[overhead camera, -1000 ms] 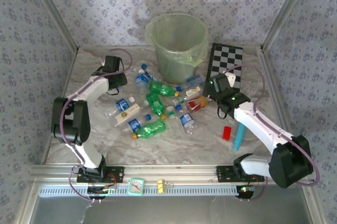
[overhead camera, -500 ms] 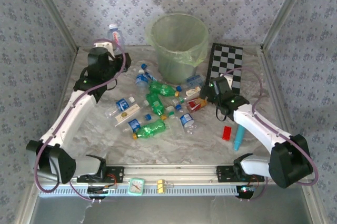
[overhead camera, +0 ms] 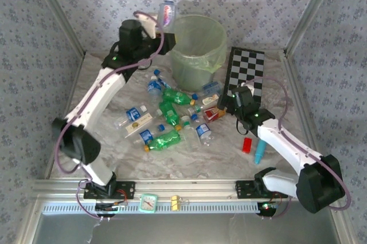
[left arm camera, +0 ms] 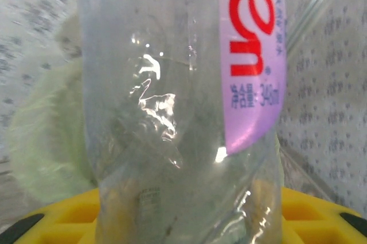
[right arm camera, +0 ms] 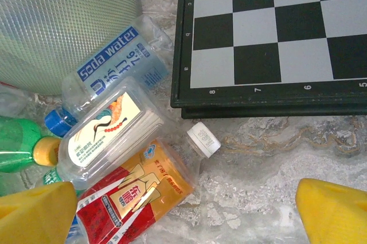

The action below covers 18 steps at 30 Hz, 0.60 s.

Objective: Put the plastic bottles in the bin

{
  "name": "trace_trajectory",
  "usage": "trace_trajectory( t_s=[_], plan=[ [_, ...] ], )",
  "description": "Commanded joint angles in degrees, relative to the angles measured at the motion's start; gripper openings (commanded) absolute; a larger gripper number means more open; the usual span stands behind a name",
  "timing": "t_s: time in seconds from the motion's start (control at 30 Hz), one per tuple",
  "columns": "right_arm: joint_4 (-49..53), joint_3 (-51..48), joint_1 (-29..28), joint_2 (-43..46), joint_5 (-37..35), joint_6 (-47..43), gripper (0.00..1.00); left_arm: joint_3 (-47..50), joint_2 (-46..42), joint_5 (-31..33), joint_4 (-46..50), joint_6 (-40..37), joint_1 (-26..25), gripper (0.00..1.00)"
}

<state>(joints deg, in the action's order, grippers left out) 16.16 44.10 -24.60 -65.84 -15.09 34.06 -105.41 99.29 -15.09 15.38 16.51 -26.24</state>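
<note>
My left gripper (overhead camera: 156,22) is raised beside the left rim of the pale green bin (overhead camera: 194,49) and is shut on a clear bottle with a purple label (overhead camera: 167,10) (left arm camera: 183,112), held upright. The bin's blurred green mass (left arm camera: 40,146) lies behind the bottle in the left wrist view. Several bottles lie on the table: green ones (overhead camera: 172,96), clear blue-capped ones (overhead camera: 202,132). My right gripper (overhead camera: 228,103) (right arm camera: 189,221) is open over the red-and-gold labelled bottle (right arm camera: 135,195) with a white cap (right arm camera: 203,139); a soda water bottle (right arm camera: 114,69) lies beside it.
A black-and-white chequered board (overhead camera: 246,75) (right arm camera: 275,32) lies right of the bin. A small red block (overhead camera: 247,144) and a cyan stick (overhead camera: 260,151) sit near the right arm. A small clock (overhead camera: 148,202) rests on the front rail.
The left arm has swung up and to the right, carrying the purple-labelled bottle from the back left to beside the bin's rim. The right gripper has edged slightly forward over the red bottle.
</note>
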Motion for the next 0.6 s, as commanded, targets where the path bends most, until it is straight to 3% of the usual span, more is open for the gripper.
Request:
trace_trajectory(
  t_s=[0.0, 0.3, 0.57],
  plan=[
    [1.69, -1.18, 0.50, 2.68, -1.24, -0.08, 1.00, -12.71, 7.13, -4.24, 10.93, -3.58, -2.15, 0.47],
    [3.02, -3.64, 1.20, 6.76, -1.65, 0.67, 1.00, -44.47, 29.37, -1.86, 31.00, -2.81, -3.62, 0.48],
    [4.39, -5.09, 2.53, 9.45, -2.31, 0.97, 1.00, -46.06, 34.91, 0.49, 31.82, -1.49, -3.73, 0.49]
  ],
)
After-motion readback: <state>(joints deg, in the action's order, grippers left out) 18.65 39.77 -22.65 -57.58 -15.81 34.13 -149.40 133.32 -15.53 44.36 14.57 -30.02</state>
